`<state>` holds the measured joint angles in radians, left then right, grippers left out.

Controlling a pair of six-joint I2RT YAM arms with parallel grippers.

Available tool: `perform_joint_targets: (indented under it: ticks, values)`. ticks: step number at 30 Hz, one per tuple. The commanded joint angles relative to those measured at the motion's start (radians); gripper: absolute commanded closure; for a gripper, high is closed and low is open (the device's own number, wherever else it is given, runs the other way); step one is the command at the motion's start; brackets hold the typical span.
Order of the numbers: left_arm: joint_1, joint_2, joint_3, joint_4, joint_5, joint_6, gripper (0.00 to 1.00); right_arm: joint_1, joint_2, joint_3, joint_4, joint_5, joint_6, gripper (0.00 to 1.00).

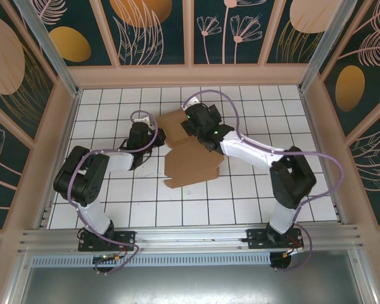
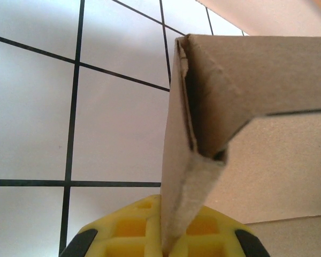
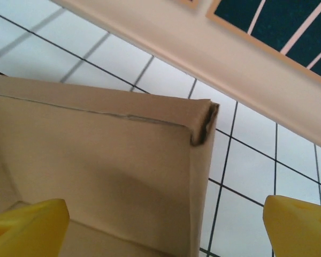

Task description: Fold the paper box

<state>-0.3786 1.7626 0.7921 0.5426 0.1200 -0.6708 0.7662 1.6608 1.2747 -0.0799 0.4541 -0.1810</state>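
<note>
We log paper box (image 1: 193, 161) at middle of table (image 1: 114, 209), flat part toward near edge, raised part toward back wall (image 1: 190, 75). Just left of box, left gripper (image 1: 141, 136); in left wrist view, upright flap edge sits between its pads (image 2: 123, 238). Over box's far end, right gripper (image 1: 197, 119); in right wrist view its fingers (image 3: 27, 225) straddle box's corner wall, one on box side, other over tiles beyond. Arm bases at near edge.
</note>
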Motion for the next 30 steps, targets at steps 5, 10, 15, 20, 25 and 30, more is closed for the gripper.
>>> perform_joint_targets:
  ticks: [5, 10, 15, 20, 25, 30]
  values:
    - [0.000, -0.022, 0.131, -0.259, -0.007, 0.042, 1.00, -0.154, -0.276, -0.177, 0.156, -0.328, 0.211, 0.07]
    - [0.007, 0.049, 0.374, -0.664, 0.014, 0.230, 1.00, -0.270, -0.372, -0.281, 0.194, -0.417, 0.300, 0.08]
    - [0.023, 0.124, 0.559, -0.960, 0.059, 0.338, 1.00, -0.305, -0.387, -0.323, 0.171, -0.417, 0.297, 0.08]
    - [0.023, 0.192, 0.688, -1.193, 0.034, 0.449, 1.00, -0.323, -0.371, -0.348, 0.180, -0.434, 0.297, 0.08]
    - [0.023, 0.287, 0.804, -1.397, 0.044, 0.555, 1.00, -0.340, -0.344, -0.354, 0.190, -0.469, 0.292, 0.08]
    - [0.023, 0.411, 0.886, -1.597, -0.019, 0.622, 1.00, -0.344, -0.309, -0.344, 0.183, -0.470, 0.274, 0.08]
